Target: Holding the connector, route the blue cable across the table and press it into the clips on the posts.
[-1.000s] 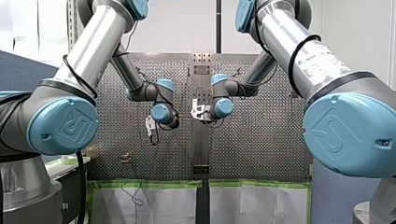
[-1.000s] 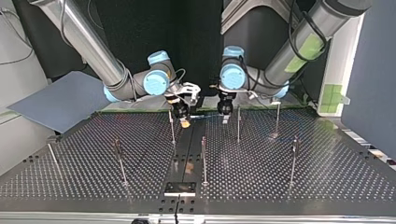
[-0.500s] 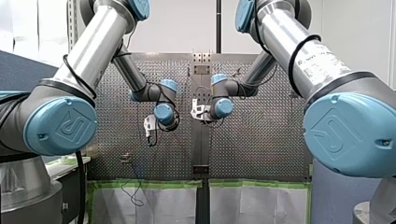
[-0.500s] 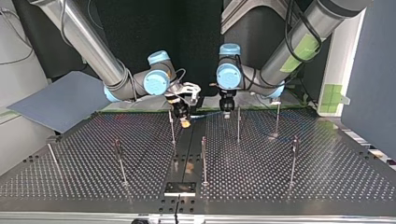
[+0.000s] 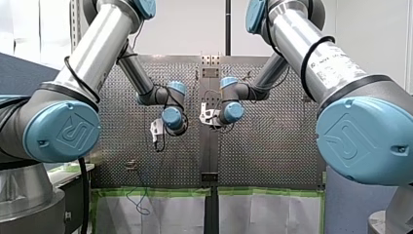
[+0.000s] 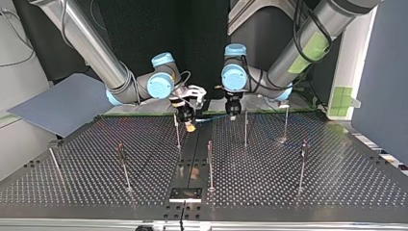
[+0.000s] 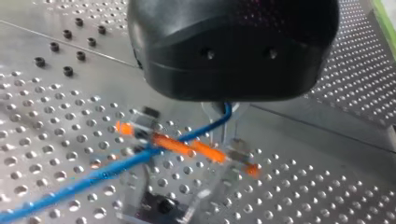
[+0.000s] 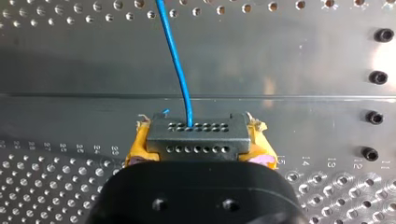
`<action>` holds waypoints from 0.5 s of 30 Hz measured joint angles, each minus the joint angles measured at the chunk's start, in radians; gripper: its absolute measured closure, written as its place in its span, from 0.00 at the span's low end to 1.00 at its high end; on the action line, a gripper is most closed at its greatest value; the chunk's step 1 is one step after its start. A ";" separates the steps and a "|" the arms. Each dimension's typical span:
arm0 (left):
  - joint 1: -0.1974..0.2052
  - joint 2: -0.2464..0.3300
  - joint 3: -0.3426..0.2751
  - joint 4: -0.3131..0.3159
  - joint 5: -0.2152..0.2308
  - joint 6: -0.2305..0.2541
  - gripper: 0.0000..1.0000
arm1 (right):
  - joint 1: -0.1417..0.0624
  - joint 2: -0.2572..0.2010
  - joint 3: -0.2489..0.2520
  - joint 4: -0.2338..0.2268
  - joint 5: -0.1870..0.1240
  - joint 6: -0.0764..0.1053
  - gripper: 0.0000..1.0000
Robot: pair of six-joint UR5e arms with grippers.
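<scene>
In the right wrist view my right gripper (image 8: 198, 148) is shut on the black connector (image 8: 196, 135), held between its yellow pads (image 8: 136, 149). The blue cable (image 8: 177, 56) leaves the connector and runs ahead over the plate. In the top view the blue cable (image 6: 214, 118) spans the short gap from my right gripper (image 6: 190, 125) to my left gripper (image 6: 232, 114), near the table's far edge. In the left wrist view my left gripper (image 7: 226, 114) has its metal fingers shut on the blue cable (image 7: 93, 175). A blurred clear and orange piece (image 7: 187, 147) sits just under them.
Several thin upright posts stand on the perforated table (image 6: 337, 178). One post (image 6: 177, 132) is beside my right gripper and another post (image 6: 246, 127) beside my left. A dark plate (image 6: 185, 194) sits at the near middle edge. Green tape lines the far edge.
My left arm has shifted a little toward the top view's left, closer to my right gripper, and its fingers have closed on the blue cable. My right arm has stayed put.
</scene>
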 joint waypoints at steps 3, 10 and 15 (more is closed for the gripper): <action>-0.001 0.019 0.000 -0.017 0.000 0.000 1.00 | 0.000 -0.001 0.000 0.003 0.001 -0.001 1.00; -0.009 0.079 -0.005 -0.069 -0.024 0.004 1.00 | 0.003 -0.039 0.000 0.045 0.003 0.002 1.00; -0.014 0.121 -0.022 -0.083 -0.042 0.004 1.00 | 0.005 -0.079 0.000 0.084 0.003 0.007 1.00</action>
